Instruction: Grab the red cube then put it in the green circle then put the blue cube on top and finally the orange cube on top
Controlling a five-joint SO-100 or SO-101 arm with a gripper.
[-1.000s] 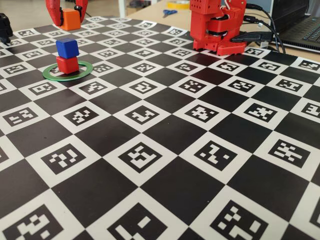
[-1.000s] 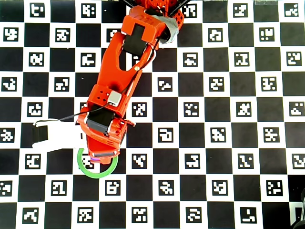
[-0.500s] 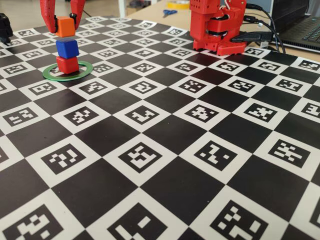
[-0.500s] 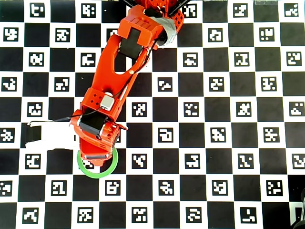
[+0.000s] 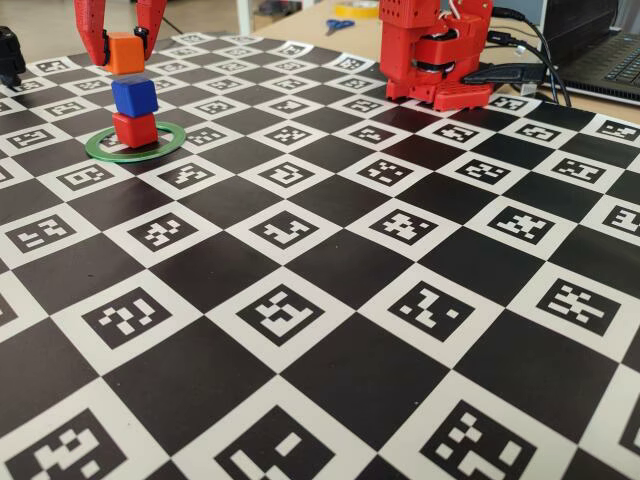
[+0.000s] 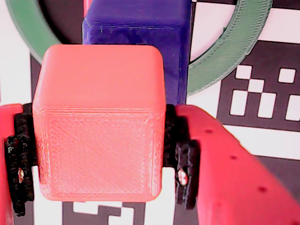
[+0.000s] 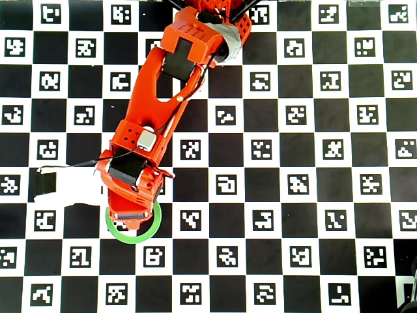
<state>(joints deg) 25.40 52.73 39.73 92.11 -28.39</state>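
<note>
In the fixed view the red cube (image 5: 135, 128) sits inside the green circle (image 5: 150, 155) with the blue cube (image 5: 134, 96) stacked on it. My gripper (image 5: 125, 55) is shut on the orange cube (image 5: 126, 52) and holds it at the blue cube's top, shifted slightly left; I cannot tell whether they touch. In the wrist view the orange cube (image 6: 98, 122) fills the space between the black pads (image 6: 180, 159), with the blue cube (image 6: 140, 33) and the green circle (image 6: 229, 51) below. In the overhead view the gripper (image 7: 130, 212) covers the stack; only part of the green circle (image 7: 124, 238) shows.
The arm's red base (image 5: 435, 55) stands at the back right of the black-and-white marker mat (image 5: 330, 300). Blue-handled scissors (image 5: 338, 25), a laptop (image 5: 600, 50) and cables lie behind the mat. A black object (image 5: 10, 55) is at the far left edge.
</note>
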